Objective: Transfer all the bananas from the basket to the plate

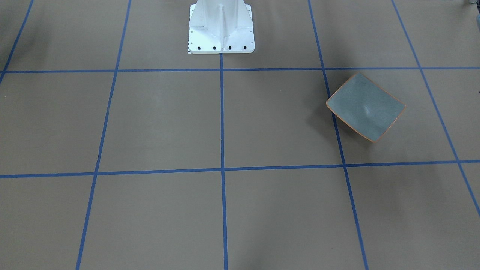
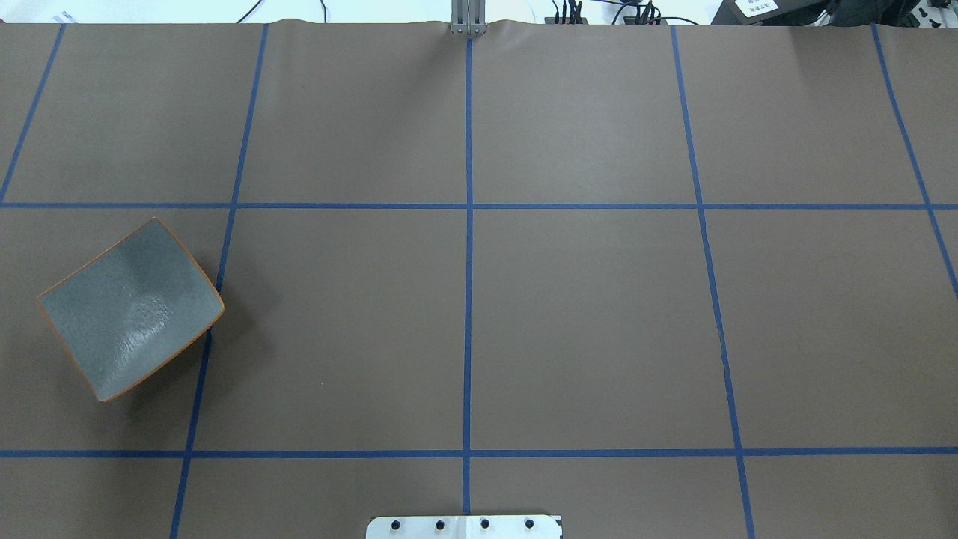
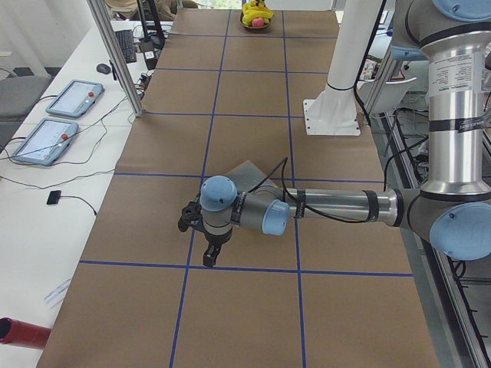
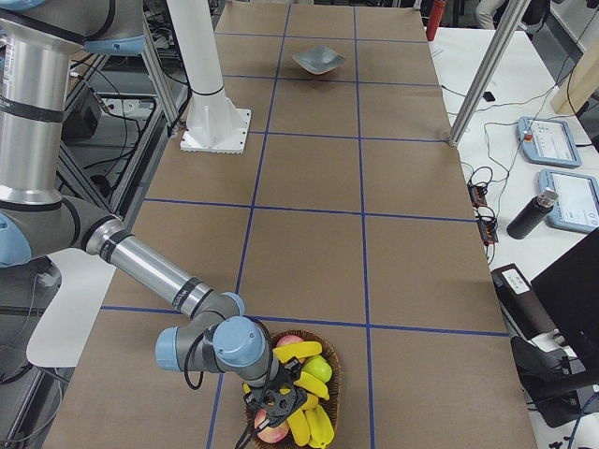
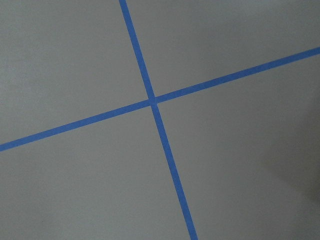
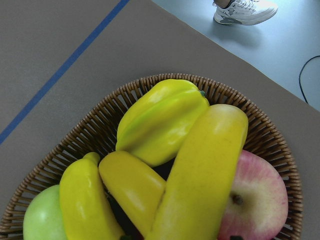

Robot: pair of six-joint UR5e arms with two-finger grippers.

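Note:
The grey speckled plate [image 2: 131,307] with its orange rim lies empty on the brown table; it also shows in the front view [image 1: 365,107]. Several yellow bananas [image 6: 200,175] lie in a wicker basket [image 6: 100,125] with other fruit. In the exterior right view my right gripper [image 4: 284,400] hangs right over the bananas [image 4: 299,354] in the basket [image 4: 332,374]; I cannot tell whether it is open or shut. In the exterior left view my left gripper [image 3: 209,257] points down at the table just in front of the plate [image 3: 249,170]; I cannot tell its state.
The basket also holds a yellow-green ribbed fruit [image 6: 160,120], a red apple [image 6: 255,195] and a green apple [image 6: 42,220]. The white post stands at the middle of the table's long edge. The left wrist view shows only brown table with crossing blue tape [image 5: 152,101].

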